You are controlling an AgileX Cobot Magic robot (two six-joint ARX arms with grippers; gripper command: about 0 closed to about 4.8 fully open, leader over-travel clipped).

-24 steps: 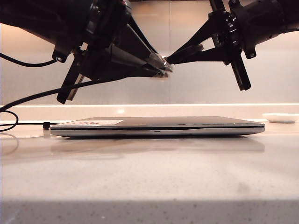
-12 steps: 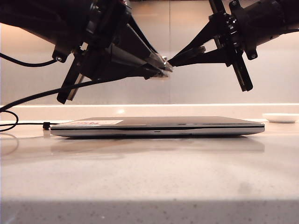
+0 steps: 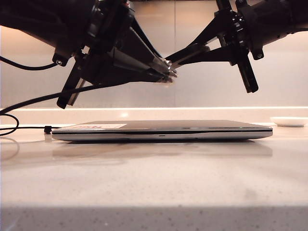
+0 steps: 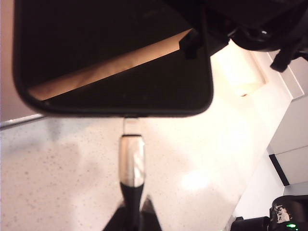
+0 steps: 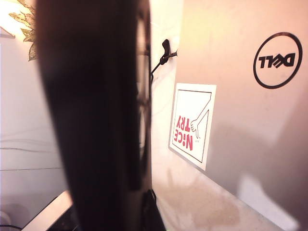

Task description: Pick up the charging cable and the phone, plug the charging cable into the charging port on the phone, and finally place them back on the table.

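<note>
Pale speckled counter [image 3: 154, 183] carries a closed laptop [image 3: 161, 130]; above it the left gripper [image 3: 168, 73] and right gripper [image 3: 177, 57] meet tip to tip. From the left wrist, the left gripper [image 4: 132, 211] is pinched on the charging cable [image 4: 132, 161], its silvery plug just entering the phone [image 4: 113, 57], a black round-cornered slab. From the right wrist, the phone [image 5: 96, 96] fills the right gripper's closed hold. Best pushed straight along the port's line, without tilting.

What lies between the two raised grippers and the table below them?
In the exterior view, the closed laptop lies on the table beneath the left gripper and right gripper.
</note>
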